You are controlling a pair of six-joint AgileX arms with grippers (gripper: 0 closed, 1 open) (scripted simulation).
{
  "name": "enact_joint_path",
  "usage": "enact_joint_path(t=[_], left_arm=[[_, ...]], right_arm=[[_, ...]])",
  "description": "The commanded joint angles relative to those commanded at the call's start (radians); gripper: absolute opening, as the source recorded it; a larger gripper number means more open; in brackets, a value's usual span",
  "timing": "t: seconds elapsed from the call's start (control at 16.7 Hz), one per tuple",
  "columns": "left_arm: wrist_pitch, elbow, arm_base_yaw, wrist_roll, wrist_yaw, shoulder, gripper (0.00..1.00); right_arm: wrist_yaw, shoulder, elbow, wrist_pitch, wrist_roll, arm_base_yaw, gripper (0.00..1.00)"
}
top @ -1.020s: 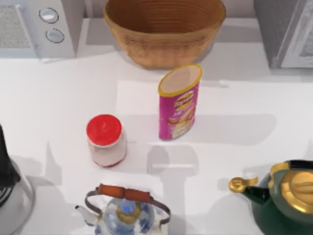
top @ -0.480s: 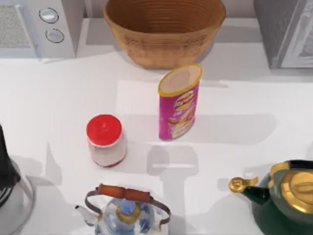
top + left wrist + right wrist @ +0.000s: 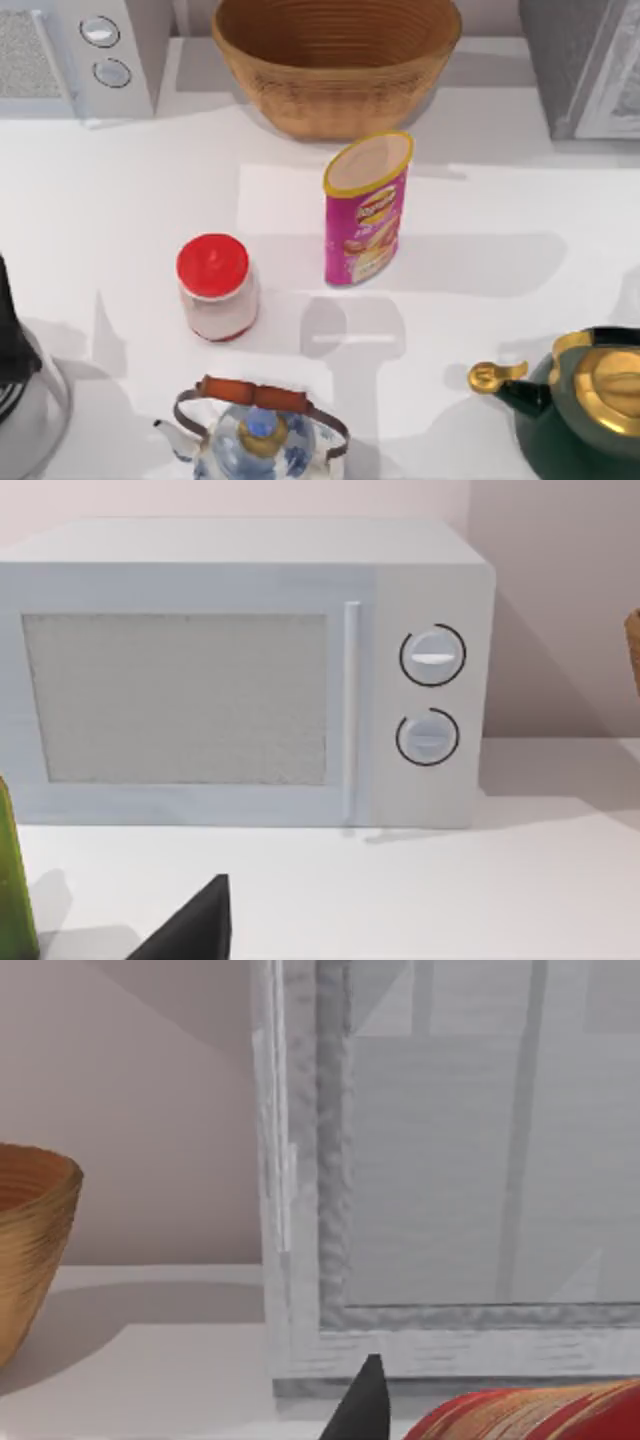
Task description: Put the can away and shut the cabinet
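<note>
White tabletop [image 3: 120, 200] spreads under the overhead camera, with many kitchen things standing on it. At the far side I see a microwave [image 3: 75, 55] on the left, a woven basket [image 3: 335, 65] in the middle and the grey cabinet [image 3: 585, 65] at the right corner. A chip canister, a tall pink tube with a yellow rim, stands upright just in front of the basket, near the middle of the table. To its left, a little nearer to me, is a jar with a red lid [image 3: 214, 287]. At the near edge there are a blue-and-white teapot [image 3: 258, 432] and a dark green kettle with gold lid [image 3: 585, 400], both well apart from the canister.

My left arm waits at the left side; its wrist camera looks at the microwave front [image 3: 240, 680], and one dark fingertip [image 3: 195, 925] comes into the lower part of that picture. My right arm waits at the right side; its wrist camera looks at the cabinet's panelled side [image 3: 450, 1160], with one dark fingertip [image 3: 365, 1400] and the red striped can. For the left claw I cannot tell if the fingers are apart or together, because too little of them is visible.

As I judge it, the task is under way. The can is held in my right claw. From these pictures I cannot say if the cabinet door stands open. What is left: carry the can to the cabinet, put it inside, then close the door.
</note>
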Motion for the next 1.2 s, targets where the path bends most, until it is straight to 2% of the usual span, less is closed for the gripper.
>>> enact_joint_path(t=[0.24,0.84,1.2], left_arm=[[0.000,0.000,0.000,0.000,0.000,0.000,1.00],[0.000,0.000,0.000,0.000,0.000,0.000,1.00],[0.000,0.000,0.000,0.000,0.000,0.000,1.00]], right_arm=[[0.029,0.218,0.284,-0.067,0.010,0.022,0.00],[0.130,0.888,1.158,-0.282,0.017,0.121,0.00],[0.173,1.141,1.498,-0.367,0.008,0.168,0.00]])
